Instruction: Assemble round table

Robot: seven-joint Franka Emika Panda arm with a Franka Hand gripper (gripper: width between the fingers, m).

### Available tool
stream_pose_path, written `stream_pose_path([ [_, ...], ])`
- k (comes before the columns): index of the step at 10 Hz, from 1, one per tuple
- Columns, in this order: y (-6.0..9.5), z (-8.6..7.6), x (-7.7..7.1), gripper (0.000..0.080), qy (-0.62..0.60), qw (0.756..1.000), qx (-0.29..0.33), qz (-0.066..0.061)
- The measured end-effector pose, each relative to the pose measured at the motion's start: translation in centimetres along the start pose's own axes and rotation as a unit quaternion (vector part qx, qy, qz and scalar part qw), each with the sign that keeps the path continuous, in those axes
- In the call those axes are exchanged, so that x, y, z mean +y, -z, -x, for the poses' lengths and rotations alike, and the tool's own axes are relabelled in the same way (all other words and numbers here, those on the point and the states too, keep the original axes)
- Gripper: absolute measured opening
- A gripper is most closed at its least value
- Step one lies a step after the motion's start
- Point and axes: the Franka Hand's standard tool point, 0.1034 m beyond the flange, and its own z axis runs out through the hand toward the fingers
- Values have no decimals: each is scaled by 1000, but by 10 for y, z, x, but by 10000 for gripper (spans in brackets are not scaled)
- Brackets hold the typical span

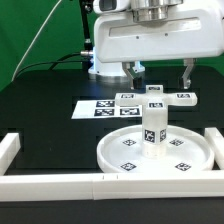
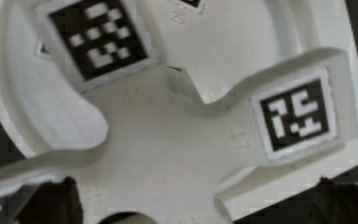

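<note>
Your gripper (image 1: 159, 76) hangs with its jaws spread wide and gripping nothing, straddling the cross-shaped base (image 1: 155, 102) that sits on the leg above the round top (image 1: 155, 150). The leg (image 1: 153, 130) stands upright at the top's middle. Watch the next closing: a grip on one arm of the cross instead of its centre would probably let it swing or tilt. No brand or words are readable anywhere; the base (image 2: 176, 110) shows only black-and-white square tags (image 2: 297, 112), as do the other parts.
</note>
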Motion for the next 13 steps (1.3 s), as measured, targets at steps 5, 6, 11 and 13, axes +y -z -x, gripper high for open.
stream_pose_path([
  [5, -10, 7, -4, 649, 242, 970, -30, 7],
  [6, -10, 7, -4, 649, 261, 965, -30, 7],
  [11, -10, 2, 7, 649, 439, 898, -32, 13],
  [13, -15, 4, 9, 649, 409, 912, -36, 13],
])
